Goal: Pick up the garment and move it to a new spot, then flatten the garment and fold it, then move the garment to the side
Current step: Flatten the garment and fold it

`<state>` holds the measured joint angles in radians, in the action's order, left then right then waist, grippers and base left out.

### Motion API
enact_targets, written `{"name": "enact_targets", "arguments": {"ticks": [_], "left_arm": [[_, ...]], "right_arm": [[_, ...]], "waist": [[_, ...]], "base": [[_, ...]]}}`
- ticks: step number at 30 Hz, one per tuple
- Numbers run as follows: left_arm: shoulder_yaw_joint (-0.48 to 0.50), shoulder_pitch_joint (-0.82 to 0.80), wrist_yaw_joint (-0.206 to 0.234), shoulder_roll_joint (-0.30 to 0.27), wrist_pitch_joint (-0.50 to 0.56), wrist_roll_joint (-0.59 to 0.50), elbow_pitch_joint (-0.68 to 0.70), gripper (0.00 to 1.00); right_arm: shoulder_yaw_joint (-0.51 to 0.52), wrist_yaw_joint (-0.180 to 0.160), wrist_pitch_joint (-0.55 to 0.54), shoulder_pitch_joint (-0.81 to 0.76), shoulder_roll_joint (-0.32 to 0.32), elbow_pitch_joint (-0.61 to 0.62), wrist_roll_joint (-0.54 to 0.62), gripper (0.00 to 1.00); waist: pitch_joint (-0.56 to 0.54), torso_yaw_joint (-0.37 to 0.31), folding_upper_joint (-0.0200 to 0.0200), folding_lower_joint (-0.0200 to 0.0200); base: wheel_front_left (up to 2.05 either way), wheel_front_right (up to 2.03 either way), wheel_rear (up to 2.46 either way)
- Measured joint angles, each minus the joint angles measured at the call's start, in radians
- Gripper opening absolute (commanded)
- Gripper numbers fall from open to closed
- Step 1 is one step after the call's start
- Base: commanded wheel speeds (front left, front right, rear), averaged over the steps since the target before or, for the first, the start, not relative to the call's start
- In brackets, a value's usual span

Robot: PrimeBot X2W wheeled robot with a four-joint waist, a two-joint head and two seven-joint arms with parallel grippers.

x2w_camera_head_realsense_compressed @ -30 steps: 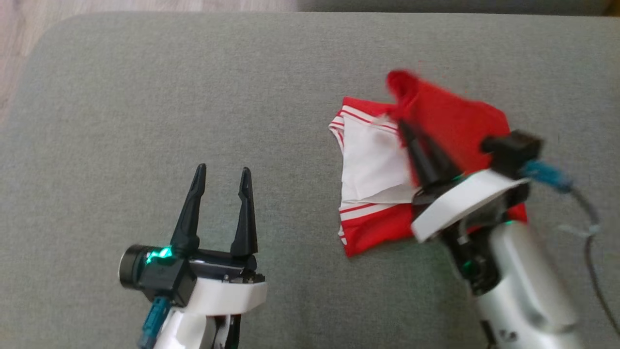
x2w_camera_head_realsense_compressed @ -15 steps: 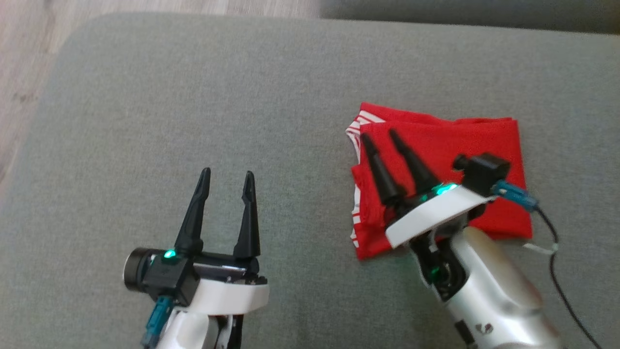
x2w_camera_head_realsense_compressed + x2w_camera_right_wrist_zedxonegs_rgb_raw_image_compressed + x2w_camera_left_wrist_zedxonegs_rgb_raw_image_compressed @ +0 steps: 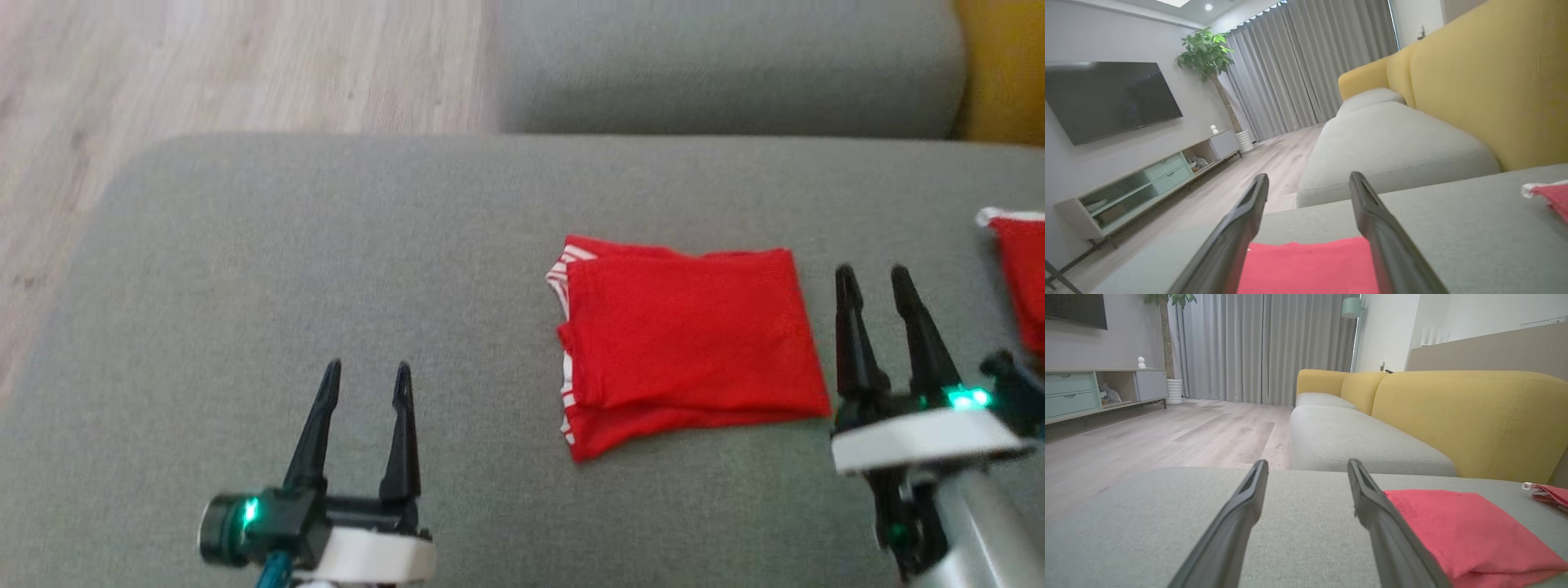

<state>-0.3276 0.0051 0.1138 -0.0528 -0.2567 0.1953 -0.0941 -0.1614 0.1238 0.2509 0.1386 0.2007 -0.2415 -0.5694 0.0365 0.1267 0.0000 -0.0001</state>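
Lying flat on the grey fabric cushion, a little right of its middle, a folded red garment with white-striped edges, and well apart at the far right edge, part of a second red cloth.

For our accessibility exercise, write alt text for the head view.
A folded red garment lies on a grey cushion, the open left gripper at lower left, the open right gripper beside its right edge. A second red cloth shows far right.
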Motion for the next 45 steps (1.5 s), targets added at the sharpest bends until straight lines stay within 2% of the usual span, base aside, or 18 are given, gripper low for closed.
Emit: {"name": "enact_targets", "arguments": {"ticks": [6, 14, 22, 45], "left_arm": [[0.017, 0.083, -0.011, 0.0, 0.0, -0.001, -0.025, 1.0], [0.049, 0.126, -0.016, -0.001, 0.0, -0.031, -0.039, 1.0], [0.07, 0.174, -0.012, -0.002, 0.0, -0.045, -0.061, 1.0], [0.071, 0.186, -0.075, -0.002, 0.0, -0.01, -0.037, 1.0]], "right_arm": [[0.048, 0.0, 0.0, -0.172, -0.037, 0.085, 0.167, 1.0], [0.035, 0.0, 0.0, -0.308, -0.079, 0.096, 0.338, 1.0], [0.041, 0.0, 0.0, -0.38, -0.118, 0.063, 0.38, 1.0], [0.07, 0.0, 0.0, -0.379, -0.132, 0.05, 0.387, 1.0]], "waist": [[-0.079, -0.013, 0.0, -0.0001], [-0.133, -0.024, 0.0, 0.0001], [-0.153, -0.029, 0.0, 0.0], [-0.168, -0.029, 0.0, 0.0001]], "base": [[0.0, 0.0, 0.0], [0.0, 0.0, 0.0], [0.0, 0.0, 0.0], [0.0, 0.0, 0.0]]}}
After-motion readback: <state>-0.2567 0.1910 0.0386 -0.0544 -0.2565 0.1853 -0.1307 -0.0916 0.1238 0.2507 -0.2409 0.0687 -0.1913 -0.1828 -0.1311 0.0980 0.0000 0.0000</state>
